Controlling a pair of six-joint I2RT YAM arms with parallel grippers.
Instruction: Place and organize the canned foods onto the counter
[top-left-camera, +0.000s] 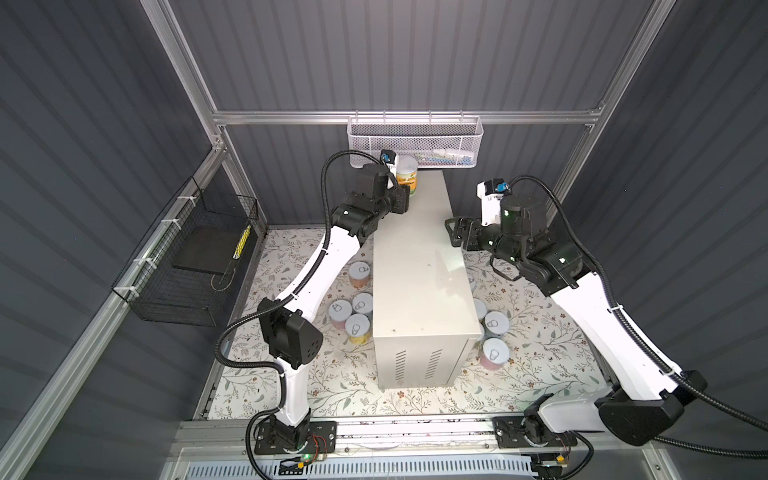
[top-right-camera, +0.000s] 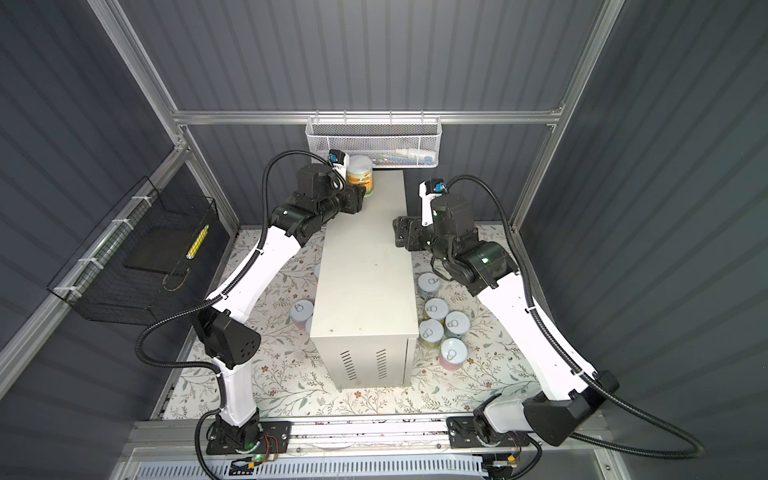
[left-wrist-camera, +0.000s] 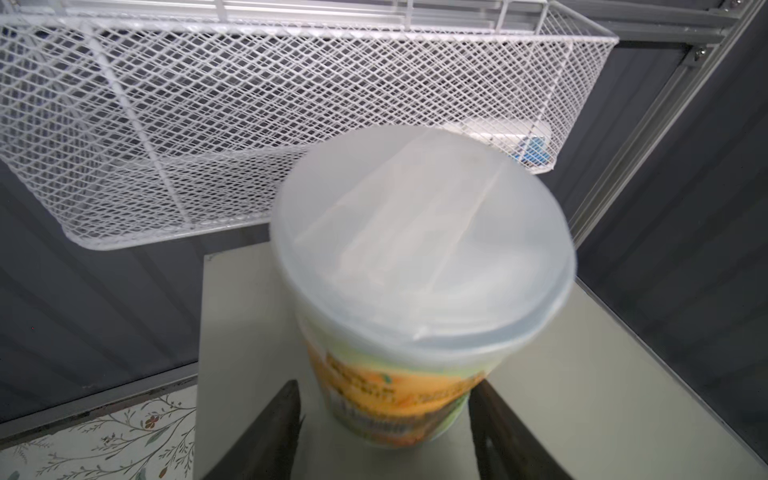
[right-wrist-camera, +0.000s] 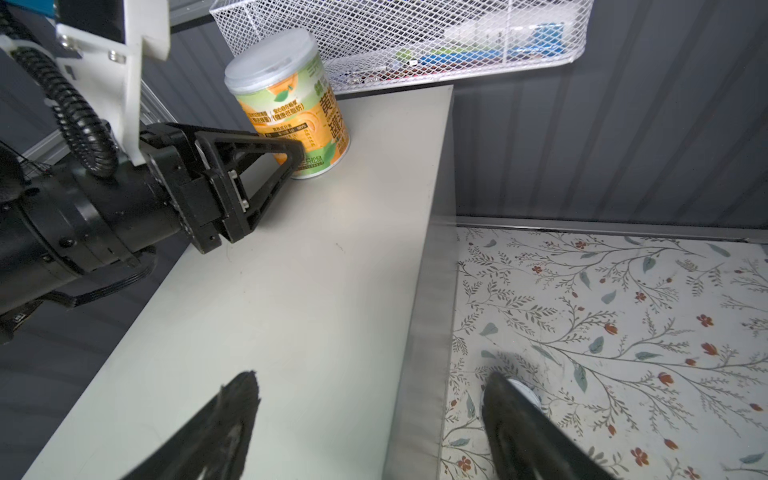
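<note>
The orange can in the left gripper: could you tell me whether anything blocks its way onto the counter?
Nothing visible does. The orange can, tilted in the left gripper, is at the far end of the counter, near the mesh basket.

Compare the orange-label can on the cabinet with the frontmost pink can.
The orange-label can is at the far end of the counter; the pink can is on the floral mat. The left gripper clamps the orange-label can; the pink can stands free. The orange-label can's print is orange-green, the pink can's pink. Both are short cylinders.
</note>
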